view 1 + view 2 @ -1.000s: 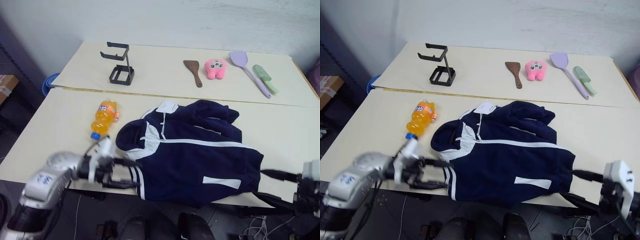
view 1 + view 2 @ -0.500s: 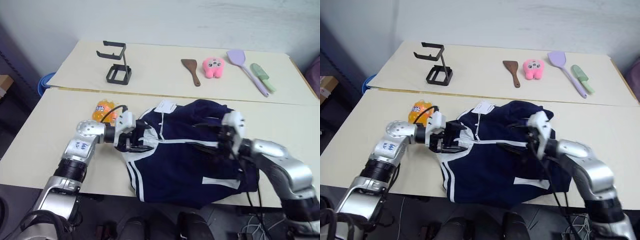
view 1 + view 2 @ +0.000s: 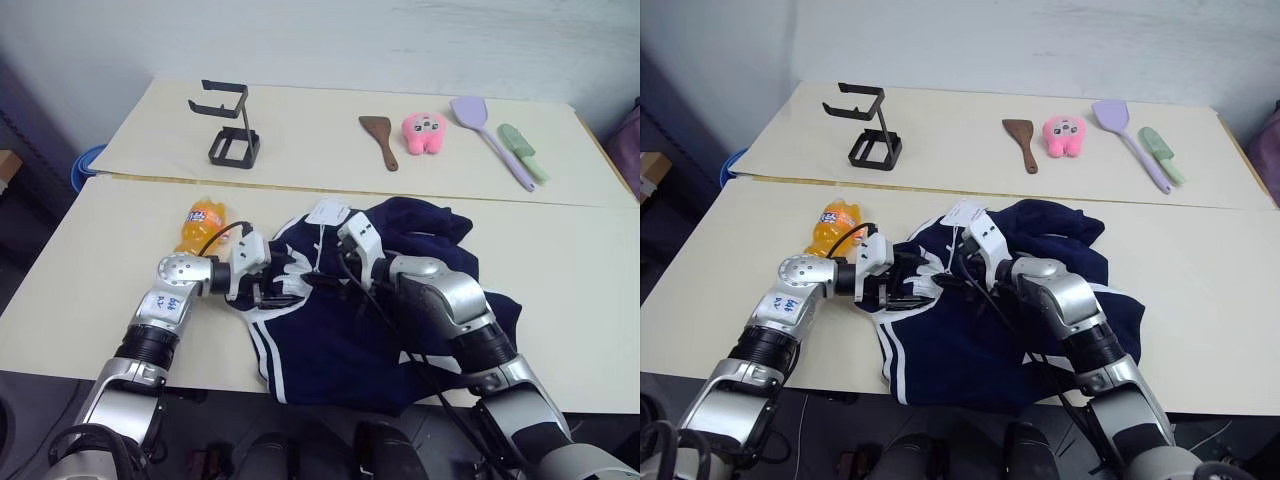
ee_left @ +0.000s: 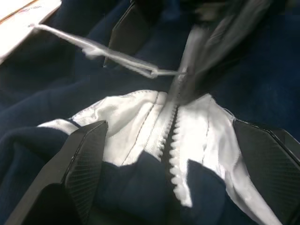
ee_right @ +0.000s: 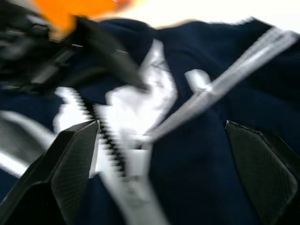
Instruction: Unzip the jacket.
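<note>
Both of your arms have swung in from the lower corners of the frame since a second ago and now meet over the collar end of the jacket, which lies crumpled at lower centre of the head view, on the near table, its hem reaching the front edge. Your left end effector sits on the white collar lining just left of centre, jaws spread wide and empty; the left wrist view shows the white zipper teeth running up between its two black fingers. Your right end effector points in from the right, almost tip to tip with the left, likewise released and holding nothing. A white tag lies at the jacket's upper edge. An orange soda bottle lies just left of the collar. On the far table, across the top of the frame, stand a black wire stand at upper left, then a brown spatula, a pink plush toy, a lilac spatula and a green brush towards upper right.
</note>
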